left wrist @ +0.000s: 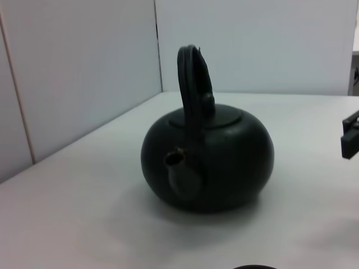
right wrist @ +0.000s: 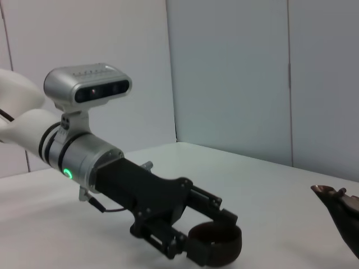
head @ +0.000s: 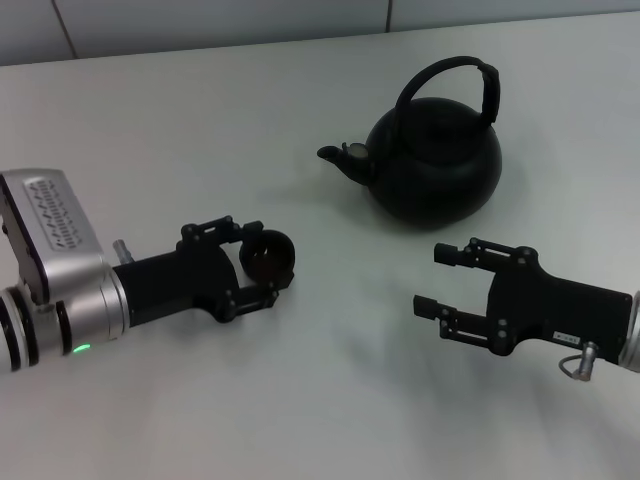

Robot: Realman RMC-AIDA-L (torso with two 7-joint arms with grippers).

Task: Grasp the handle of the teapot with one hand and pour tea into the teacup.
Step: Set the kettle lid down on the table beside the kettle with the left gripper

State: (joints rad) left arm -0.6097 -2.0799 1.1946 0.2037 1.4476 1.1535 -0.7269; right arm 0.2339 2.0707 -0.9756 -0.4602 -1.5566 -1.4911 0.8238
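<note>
The matte-black teapot (head: 435, 165) stands on the table at the back right, spout pointing to the left, and its arched handle (head: 452, 72) is upright. My left gripper (head: 262, 262) is shut on the small black teacup (head: 268, 256), which rests on the table left of the teapot. The right wrist view shows that cup (right wrist: 216, 244) between the left gripper's fingers (right wrist: 210, 208). My right gripper (head: 430, 279) is open and empty, low over the table just in front of the teapot. The left wrist view shows the teapot (left wrist: 224, 162) and handle (left wrist: 190, 73) spout-on.
The white table (head: 200, 130) runs back to a pale wall. One finger of the right gripper (left wrist: 350, 137) shows in the left wrist view, beside the teapot. The teapot's spout (right wrist: 336, 202) shows in the right wrist view.
</note>
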